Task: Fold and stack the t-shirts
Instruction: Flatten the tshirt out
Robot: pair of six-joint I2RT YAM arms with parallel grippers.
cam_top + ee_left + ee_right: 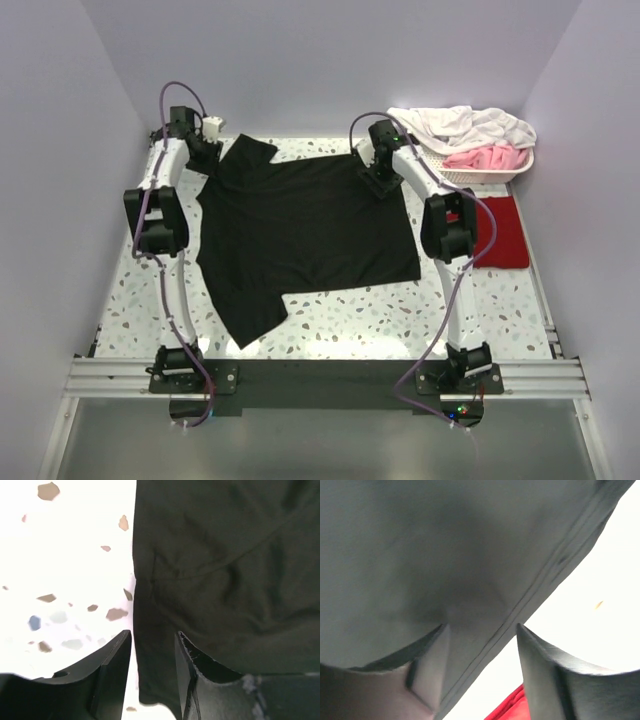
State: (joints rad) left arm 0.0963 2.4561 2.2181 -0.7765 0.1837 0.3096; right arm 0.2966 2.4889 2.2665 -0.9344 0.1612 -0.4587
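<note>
The black shirt (300,230) is spread on the bench (350,320). Its eleven o'clock edge is straddled by narrowly parted left jaws, its one o'clock hem by wider right jaws.

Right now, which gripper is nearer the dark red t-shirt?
Right. The right gripper hangs over the black t-shirt's far right corner, on the dark red t-shirt's side; the left gripper is at its far left sleeve.

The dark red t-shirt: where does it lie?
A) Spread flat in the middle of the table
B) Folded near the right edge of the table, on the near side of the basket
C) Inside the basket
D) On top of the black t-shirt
B: the dark red t-shirt lies folded near the right edge of the table, nearer than the basket and apart from the black t-shirt.
</note>
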